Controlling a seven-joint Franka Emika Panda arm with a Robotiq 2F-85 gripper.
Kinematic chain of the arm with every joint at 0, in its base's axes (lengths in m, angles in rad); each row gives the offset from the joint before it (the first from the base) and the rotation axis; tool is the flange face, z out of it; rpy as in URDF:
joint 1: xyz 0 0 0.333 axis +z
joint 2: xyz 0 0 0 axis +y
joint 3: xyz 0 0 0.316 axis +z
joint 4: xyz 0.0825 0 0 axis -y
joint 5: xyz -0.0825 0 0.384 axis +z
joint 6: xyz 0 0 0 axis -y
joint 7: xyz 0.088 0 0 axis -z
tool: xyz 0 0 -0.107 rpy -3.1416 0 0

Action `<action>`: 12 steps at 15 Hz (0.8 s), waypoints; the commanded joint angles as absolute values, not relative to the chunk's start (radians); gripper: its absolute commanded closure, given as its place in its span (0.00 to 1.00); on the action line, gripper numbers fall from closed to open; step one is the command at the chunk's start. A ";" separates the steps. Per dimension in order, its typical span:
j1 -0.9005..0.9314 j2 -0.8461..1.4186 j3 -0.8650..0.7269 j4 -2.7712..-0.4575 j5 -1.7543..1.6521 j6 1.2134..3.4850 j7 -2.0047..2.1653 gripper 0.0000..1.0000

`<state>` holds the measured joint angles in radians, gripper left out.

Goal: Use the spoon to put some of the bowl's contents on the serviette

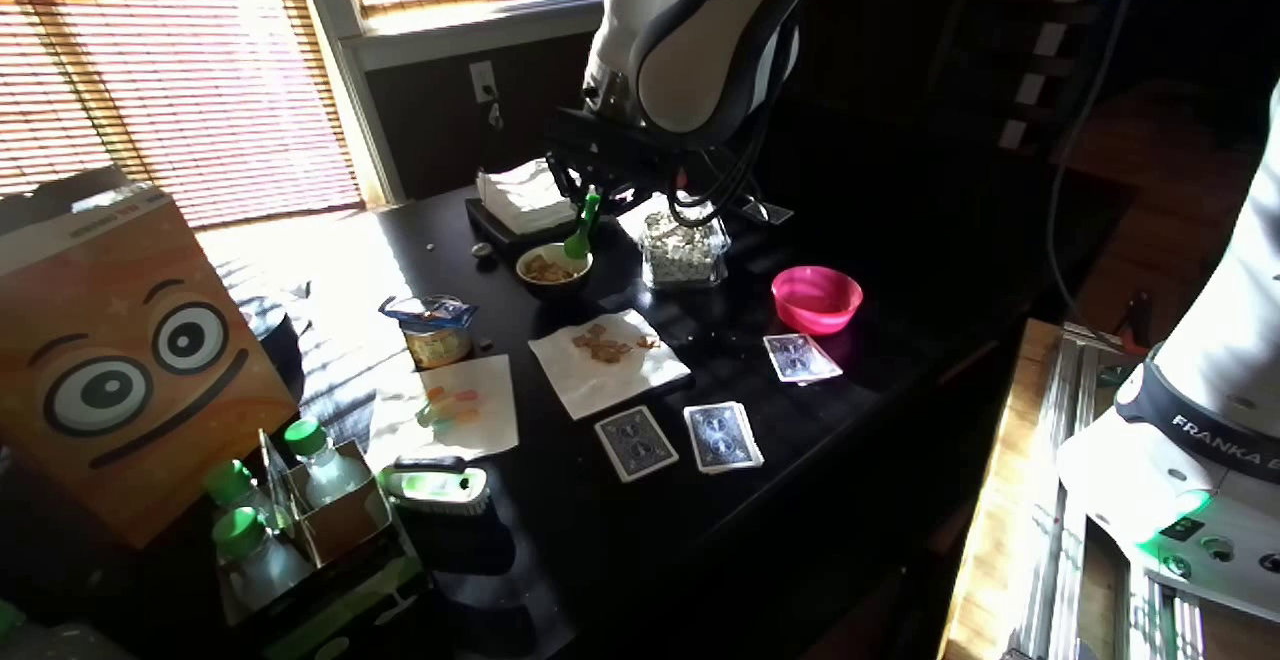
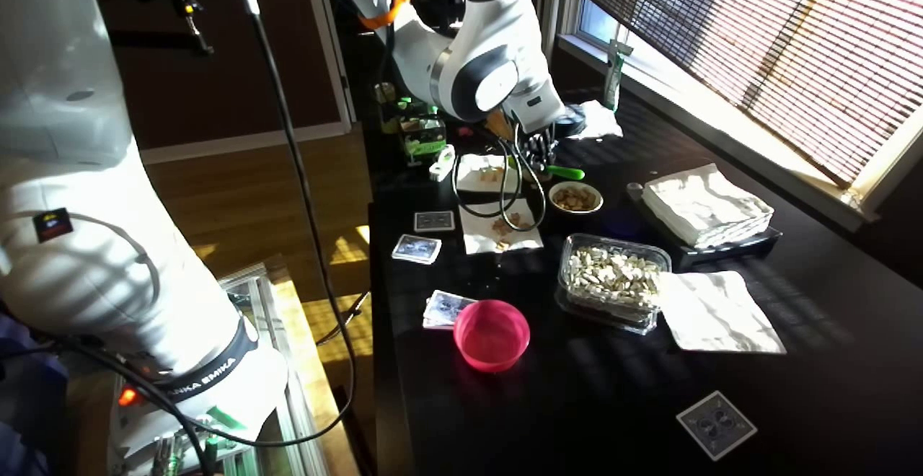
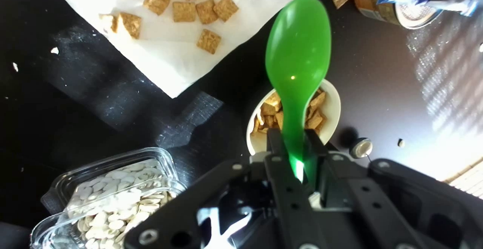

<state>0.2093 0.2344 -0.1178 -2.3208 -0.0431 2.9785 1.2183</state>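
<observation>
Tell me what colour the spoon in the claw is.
The spoon is plain bright green, seen best in the wrist view.

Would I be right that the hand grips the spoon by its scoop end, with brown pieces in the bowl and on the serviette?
Not quite: the wrist view shows the hand gripping the spoon by its handle; brown pieces lie in the bowl and on the serviette.
</observation>
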 commanded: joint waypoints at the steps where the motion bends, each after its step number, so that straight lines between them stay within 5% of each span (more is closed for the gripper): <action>1: 0.272 0.254 -0.202 -2.304 -0.134 2.982 1.313 0.96; 6: 0.539 0.374 -0.516 -2.165 -0.441 2.954 1.664 0.96; 12: 0.636 0.478 -0.571 -2.055 -0.419 2.846 1.717 0.96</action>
<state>0.6160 0.4122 -0.5614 -2.1275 -0.4190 2.9096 1.6889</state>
